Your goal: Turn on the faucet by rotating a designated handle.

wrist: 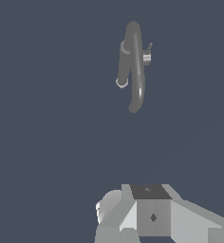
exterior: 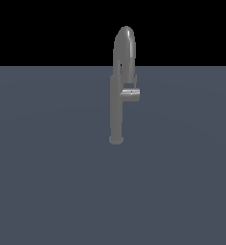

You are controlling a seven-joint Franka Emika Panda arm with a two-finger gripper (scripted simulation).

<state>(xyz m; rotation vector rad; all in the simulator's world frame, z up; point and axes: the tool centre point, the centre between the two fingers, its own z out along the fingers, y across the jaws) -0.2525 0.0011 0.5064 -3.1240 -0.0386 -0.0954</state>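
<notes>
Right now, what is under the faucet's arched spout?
Under the spout is only the bare grey floor; no sink or basin shows. The handle juts from the faucet column, just below the spout's end. The floor beneath the round base is covered.

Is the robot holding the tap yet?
No. The tap stands alone, and its little handle is untouched. The gripper is far from it, with nothing seen in its jaws.

- The faucet [exterior: 117, 103] is plain grey metal, with a lighter sheen along the arched spout and no pattern.
- The handle [exterior: 130, 94] is the same grey, with a paler end.
- The floor [exterior: 48, 182] is flat slate blue-grey.
- The backdrop [exterior: 38, 28] above it is solid black.
- The robot's body [wrist: 152, 216] is pale grey-white, with a dark grey top panel.
</notes>
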